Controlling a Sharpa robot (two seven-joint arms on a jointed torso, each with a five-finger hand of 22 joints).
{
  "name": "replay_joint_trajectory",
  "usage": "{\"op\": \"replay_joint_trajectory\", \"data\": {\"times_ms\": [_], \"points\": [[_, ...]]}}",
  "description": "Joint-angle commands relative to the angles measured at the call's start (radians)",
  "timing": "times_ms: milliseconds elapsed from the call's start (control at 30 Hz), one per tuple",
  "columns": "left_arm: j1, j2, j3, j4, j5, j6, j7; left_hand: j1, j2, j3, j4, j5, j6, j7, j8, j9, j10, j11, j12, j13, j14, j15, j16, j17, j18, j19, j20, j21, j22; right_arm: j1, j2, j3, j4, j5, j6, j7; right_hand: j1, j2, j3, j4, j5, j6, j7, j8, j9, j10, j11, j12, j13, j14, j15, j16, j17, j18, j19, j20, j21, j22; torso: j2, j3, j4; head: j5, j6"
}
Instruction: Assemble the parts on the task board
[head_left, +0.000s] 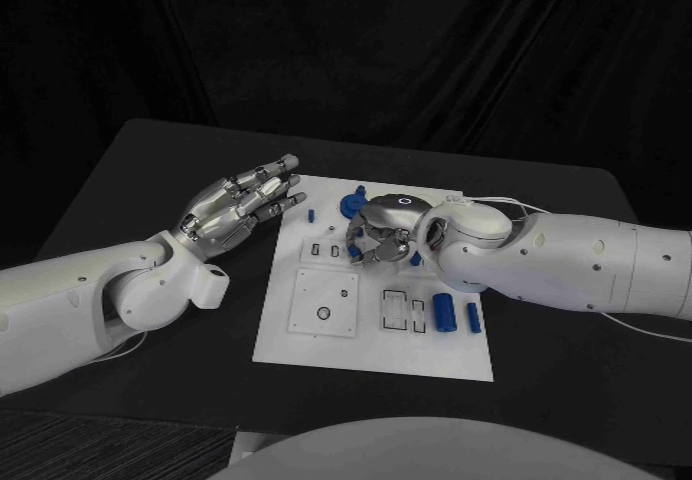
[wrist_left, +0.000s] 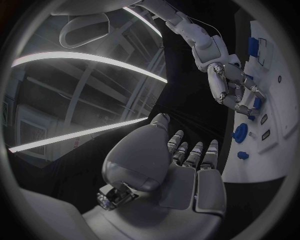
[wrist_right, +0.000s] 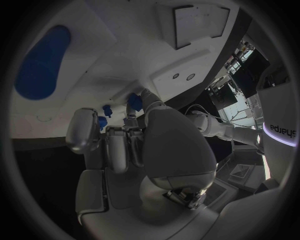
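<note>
1. Right hand (head_left: 378, 238) is reaching over the middle of the task board (head_left: 375, 350), fingers curled down toward the surface. Blue shows at its fingertips (wrist_right: 133, 104) in the right wrist view, but whether it is pinching a part or only touching one, I cannot tell.

2. Left hand (head_left: 238, 205) is hovering palm-sideways off the board's 9 o'clock edge, toward the far corner, fingers spread and holding nothing.

3. Parts are lying about the board: a round blue knob-like piece (head_left: 352, 205) near 12 o'clock just beside the right hand, a small blue peg (head_left: 310, 215) toward 11 o'clock, and two blue cylinders (head_left: 444, 313) side by side around 4 o'clock, well clear of both hands. One more blue piece is peeking out at the hand's 3 o'clock side.

4. Clear framed recesses (head_left: 325, 301) are sitting at 5 o'clock, and narrow slots (head_left: 395, 309) are lying between them and the cylinders.

5. Judgement on the step: the right hand seems to be working a small part at the board's centre, either seating it or picking it up.

6. To do it well, I would say:
   - keeping the part upright and square to its socket before pressing;
   - lowering slowly, since the fingers are hiding the contact point from above;
   - keeping the knuckles from sweeping the knob at 12 o'clock;
   - bringing the idle left hand down to steady the board's 9 o'clock edge if the plate is sliding.

7. Most of the assembly looks undone, with the loose cylinders waiting.
</note>
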Motion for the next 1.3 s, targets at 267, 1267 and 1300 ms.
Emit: {"op": "replay_joint_trajectory", "data": {"times_ms": [267, 1267, 1300], "points": [[-0.004, 0.000, 0.001, 0.001, 0.000, 0.015, 0.010, 0.012, 0.004, 0.044, -0.010, 0.014, -0.003, -0.002, 0.010, 0.016, -0.004, 0.010, -0.014, -0.011, -0.006, 0.009, 0.013, 0.003, -0.024, 0.011, 0.001, 0.012, 0.006, -0.008, 0.000, -0.001, -0.005, -0.008, 0.016, -0.019, -0.017, 0.006, -0.015, -0.008, -0.018, -0.030, 0.003, -0.020, -0.013, 0.111, 0.001, 0.017, 0.271, 0.090, 0.000, -0.015, 0.218, 0.011, -0.006, 0.003, -0.024, 0.156, 0.000, 0.0000, -0.0003, 0.000, -0.003], [-0.008, 0.002, 0.001, -0.001, 0.000, 0.021, 0.000, 0.011, 0.006, 0.050, -0.011, 0.014, -0.001, -0.001, 0.011, 0.016, -0.004, 0.012, -0.014, -0.011, -0.007, 0.009, 0.014, 0.003, -0.024, 0.010, 0.000, 0.012, 0.006, -0.010, -0.014, -0.001, -0.001, 0.003, -0.114, 0.058, 0.007, 0.029, 0.028, -0.062, 0.241, 0.103, -0.034, 0.091, 0.048, 0.111, -0.017, 0.017, 0.271, 0.090, -0.014, -0.015, 0.218, 0.009, 0.000, -0.011, -0.026, 0.160, 0.000, 0.0004, -0.0009, 0.001, 0.002], [-0.008, 0.001, 0.001, -0.001, 0.000, 0.019, -0.002, 0.010, 0.005, 0.054, -0.012, 0.014, 0.001, 0.002, 0.011, 0.016, -0.004, 0.015, -0.014, -0.011, -0.007, 0.010, 0.015, 0.003, -0.025, 0.011, 0.000, 0.012, 0.006, -0.010, -0.017, -0.001, 0.001, 0.014, -0.142, 0.066, 0.006, 0.029, 0.028, -0.062, 0.242, 0.105, -0.035, 0.092, 0.049, 0.111, -0.016, 0.017, 0.271, 0.090, -0.014, -0.015, 0.218, 0.009, 0.001, -0.011, -0.024, 0.161, 0.000, 0.0004, -0.0009, 0.002, 0.002]]}}
